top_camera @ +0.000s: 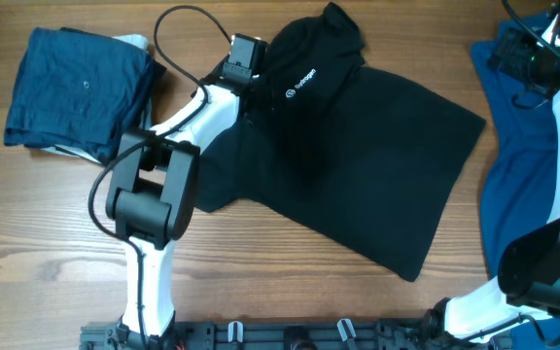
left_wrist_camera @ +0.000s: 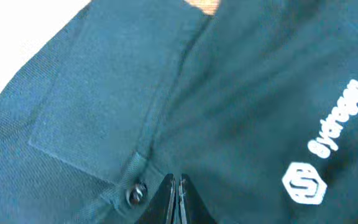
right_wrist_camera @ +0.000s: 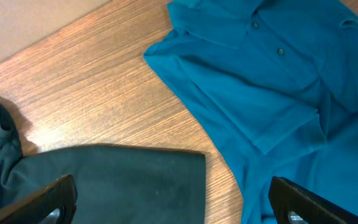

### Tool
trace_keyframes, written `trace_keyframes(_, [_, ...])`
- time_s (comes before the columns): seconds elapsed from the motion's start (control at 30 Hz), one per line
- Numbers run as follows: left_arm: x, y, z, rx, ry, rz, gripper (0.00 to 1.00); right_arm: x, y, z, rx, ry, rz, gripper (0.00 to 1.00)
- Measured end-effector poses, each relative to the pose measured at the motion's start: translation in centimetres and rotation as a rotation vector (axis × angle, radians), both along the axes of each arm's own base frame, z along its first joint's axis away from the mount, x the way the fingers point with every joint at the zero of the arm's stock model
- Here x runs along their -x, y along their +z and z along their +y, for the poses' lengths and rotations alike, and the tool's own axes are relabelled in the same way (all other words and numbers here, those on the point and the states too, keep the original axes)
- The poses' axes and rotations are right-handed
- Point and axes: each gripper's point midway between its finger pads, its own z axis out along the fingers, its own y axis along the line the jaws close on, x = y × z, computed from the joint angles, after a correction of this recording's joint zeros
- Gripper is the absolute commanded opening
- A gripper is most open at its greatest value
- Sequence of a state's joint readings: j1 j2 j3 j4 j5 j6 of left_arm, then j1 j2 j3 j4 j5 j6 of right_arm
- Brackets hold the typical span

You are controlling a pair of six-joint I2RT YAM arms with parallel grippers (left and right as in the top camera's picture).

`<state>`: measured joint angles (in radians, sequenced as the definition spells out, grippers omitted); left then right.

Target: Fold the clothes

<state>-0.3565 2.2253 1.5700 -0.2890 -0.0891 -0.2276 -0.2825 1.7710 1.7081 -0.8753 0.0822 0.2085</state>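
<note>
Left pincer (left_wrist_camera: 176, 186) is clenched tight, both tips pressed together right on the black shirt (top_camera: 377, 165). From the wrist view I honestly can't tell whether any cloth is caught between them or they're just sitting on it. A small dark button (left_wrist_camera: 135, 194) is just beside the tips, at the bottom of a stitched placket. The white logo (left_wrist_camera: 303, 185) with its lettering is a bit off to the other side.

From overhead, that pincer is at the shirt's top part, near the middle of the desk's (top_camera: 261, 253) far edge. The cloth there is lightly wrinkled and front side up, so the logo faces up. The rest of the black shirt lies spread flat across the middle of the desk. It runs at a slant toward the near right, and one hem corner ends close to the near edge.

Right pincer (right_wrist_camera: 173, 180) is released, fingers spread wide with nothing between them. It hangs above the right side of the desk. Below it, an edge of the black shirt lies on the bare wood. The blue shirt (right_wrist_camera: 278, 74) is just beside that edge, with a strip of wood showing between the two. The blue shirt is loosely laid along the right edge of the desk.

Over in the far left corner there's a navy stack (top_camera: 76, 87), folded, with something pale (top_camera: 136, 41) peeking out under it. It's only a little apart from the black shirt.
</note>
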Motion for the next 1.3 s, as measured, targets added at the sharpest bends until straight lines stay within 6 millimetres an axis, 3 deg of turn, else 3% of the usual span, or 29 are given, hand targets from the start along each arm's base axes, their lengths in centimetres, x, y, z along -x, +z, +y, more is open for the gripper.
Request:
trace_keyframes(0.07, [-0.3, -1.3, 0.7, -0.010, 0.010, 0.008, 0.04, 0.0, 0.0, 0.0, 0.000, 0.000, -0.001, 1.00])
trace_keyframes(0.2, [-0.7, -1.6, 2.2, -0.047, 0.050, 0.011, 0.04, 0.0, 0.0, 0.0, 0.000, 0.000, 0.000, 1.00])
trace_keyframes(0.27, [-0.6, -1.7, 4.9, -0.101, 0.135, 0.034, 0.04, 0.0, 0.0, 0.0, 0.000, 0.000, 0.000, 1.00])
trace_keyframes(0.3, [-0.6, -1.8, 7.6, -0.126, 0.215, 0.056, 0.04, 0.0, 0.0, 0.0, 0.000, 0.000, 0.000, 1.00])
trace_keyframes(0.4, [-0.5, -1.9, 12.6, -0.131, 0.361, 0.090, 0.04, 0.0, 0.0, 0.0, 0.000, 0.000, 0.000, 1.00])
trace_keyframes(0.47, [-0.7, -1.8, 14.4, -0.129, 0.409, 0.083, 0.04, 0.0, 0.0, 0.0, 0.000, 0.000, 0.000, 1.00])
trace_keyframes(0.5, [-0.9, -1.7, 14.5, -0.127, 0.417, 0.074, 0.12, 0.0, 0.0, 0.0, 0.000, 0.000, 0.000, 1.00])
trace_keyframes(0.53, [-1.0, -1.6, 14.4, -0.128, 0.419, 0.064, 0.28, 0.0, 0.0, 0.0, 0.000, 0.000, 0.000, 1.00])
trace_keyframes(0.6, [-0.7, -0.9, 13.8, -0.123, 0.413, 0.049, 0.49, 0.0, 0.0, 0.0, 0.000, 0.000, 0.000, 1.00])
trace_keyframes(0.63, [-0.3, 1.0, 13.0, -0.115, 0.403, 0.029, 0.56, 0.0, 0.0, 0.0, 0.000, 0.000, -0.001, 1.00])
trace_keyframes(0.67, [0.3, 4.2, 12.0, -0.103, 0.385, -0.002, 0.60, 0.0, 0.0, 0.0, 0.001, 0.000, -0.002, 1.00])
trace_keyframes(0.7, [1.6, 9.3, 10.9, -0.081, 0.363, -0.047, 0.63, -0.1, 0.0, 0.0, 0.001, 0.000, -0.003, 1.00])
trace_keyframes(0.73, [2.1, 11.5, 10.5, -0.066, 0.352, -0.077, 0.69, -0.1, 0.0, 0.0, 0.001, 0.000, -0.003, 1.00])
trace_keyframes(0.77, [5.8, 19.6, 9.1, 0.013, 0.298, -0.143, 0.77, 0.0, 0.0, 0.0, -0.002, 0.001, 0.001, 1.00])
trace_keyframes(0.8, [8.0, 22.8, 9.1, 0.049, 0.277, -0.164, 0.82, -0.1, 0.1, 0.0, -0.002, 0.002, -0.005, 1.00])
trace_keyframes(0.83, [10.5, 24.5, 9.5, 0.063, 0.269, -0.144, 0.86, -0.3, 0.2, 0.0, -0.002, -0.002, -0.018, 1.00])
trace_keyframes(0.9, [16.0, 25.8, 11.4, 0.066, 0.289, -0.050, 0.95, -1.6, 1.1, 0.2, -0.039, -0.021, -0.092, 1.00])
trace_keyframes(0.93, [17.6, 25.7, 12.4, 0.062, 0.311, -0.007, 0.96, -1.7, 1.0, 0.9, -0.100, -0.037, -0.105, 1.00])
trace_keyframes(1.0, [21.5, 22.5, 14.3, 0.011, 0.373, 0.203, 0.97, -1.6, 0.6, 3.1, -0.235, -0.007, -0.103, 1.00])
trace_keyframes(1.03, [22.9, 21.4, 14.8, -0.007, 0.395, 0.284, 0.99, -0.6, -0.2, 4.4, -0.294, 0.023, -0.049, 0.91])
trace_keyframes(1.07, [24.2, 20.7, 15.3, -0.023, 0.411, 0.353, 1.00, 0.7, -1.0, 5.6, -0.350, 0.048, 0.013, 0.74])
trace_keyframes(1.13, [25.2, 20.2, 15.5, -0.035, 0.418, 0.401, 1.00, 3.2, -2.3, 7.6, -0.424, 0.070, 0.130, 0.59])
trace_keyframes(1.27, [24.8, 18.1, 15.3, -0.031, 0.419, 0.412, 1.00, 7.8, -5.5, 12.6, -0.468, 0.122, 0.376, 0.59])
trace_keyframes(1.3, [24.2, 17.5, 15.2, -0.022, 0.418, 0.397, 1.00, 9.6, -8.0, 15.1, -0.461, 0.164, 0.476, 0.59])
